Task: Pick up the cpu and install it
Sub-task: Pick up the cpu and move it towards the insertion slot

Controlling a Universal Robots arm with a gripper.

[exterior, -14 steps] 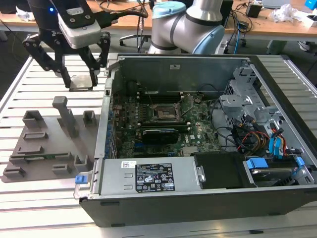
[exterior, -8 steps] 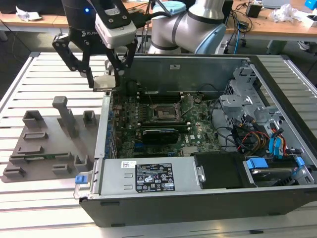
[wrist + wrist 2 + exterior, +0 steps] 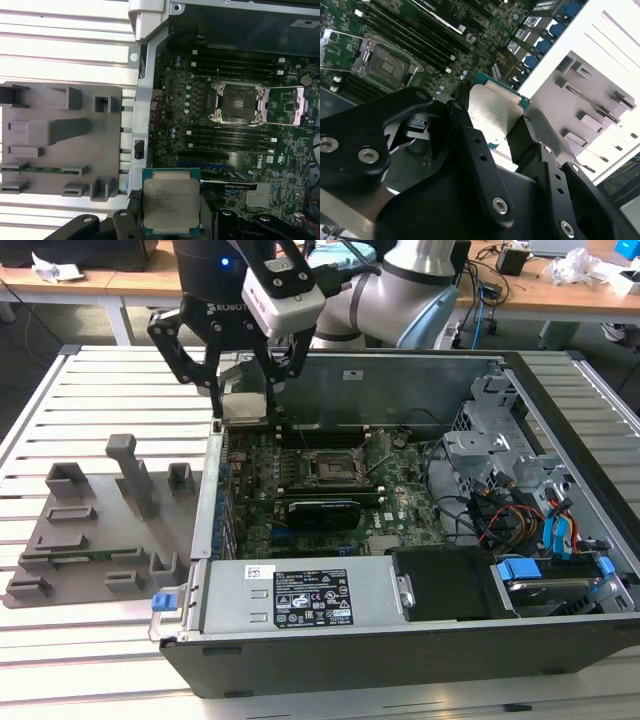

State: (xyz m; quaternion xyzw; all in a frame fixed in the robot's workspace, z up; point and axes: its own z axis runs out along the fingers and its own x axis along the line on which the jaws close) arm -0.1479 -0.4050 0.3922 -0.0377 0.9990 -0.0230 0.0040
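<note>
Over a corner of the computer case (image 3: pixel 420 385), at ten o'clock from the open CPU socket (image 3: pixel 330 468) in the exterior view, the gripper (image 3: pixel 246 405) clenched the cpu (image 3: pixel 245 410) between its fingers (image 3: pixel 470 150), where a slip or tilt could have bent socket pins.

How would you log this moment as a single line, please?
gripper: shut on cpu | cpu: held aloft near computer case wall, apart from socket | socket: open, unfilled

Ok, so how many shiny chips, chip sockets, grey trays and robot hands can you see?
Shiny chip: 1, held by the hand
Chip socket: 1
Grey tray: 1
Robot hand: 1
Total: 4
</note>
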